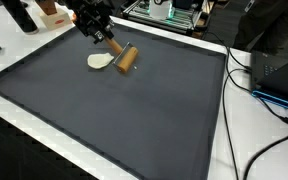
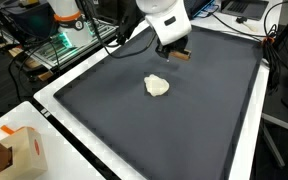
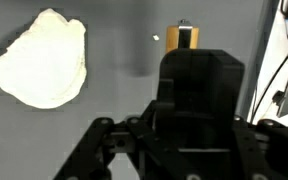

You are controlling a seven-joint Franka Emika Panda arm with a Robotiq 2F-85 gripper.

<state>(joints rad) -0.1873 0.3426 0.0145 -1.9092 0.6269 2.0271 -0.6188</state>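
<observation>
A small wooden rolling pin [image 1: 126, 58] is held above the far side of a dark grey mat [image 1: 114, 120], next to a flat lump of white dough [image 1: 100, 62]. My gripper [image 1: 106, 40] comes down from above and is closed on the pin's near handle. In an exterior view the gripper [image 2: 174, 50] covers most of the pin [image 2: 182, 56], with the dough [image 2: 157, 86] just in front of it. In the wrist view the dough [image 3: 42, 58] is at the upper left. The pin's far end [image 3: 183, 37] sticks out past the black gripper body, which hides the fingers.
The mat lies on a white table [image 1: 246, 130]. Black cables [image 1: 269, 95] run beside it, next to electronics [image 1: 164, 10] at the back. A cardboard box [image 2: 19, 150] stands off the mat's corner, with an orange-and-white object [image 2: 69, 12] behind.
</observation>
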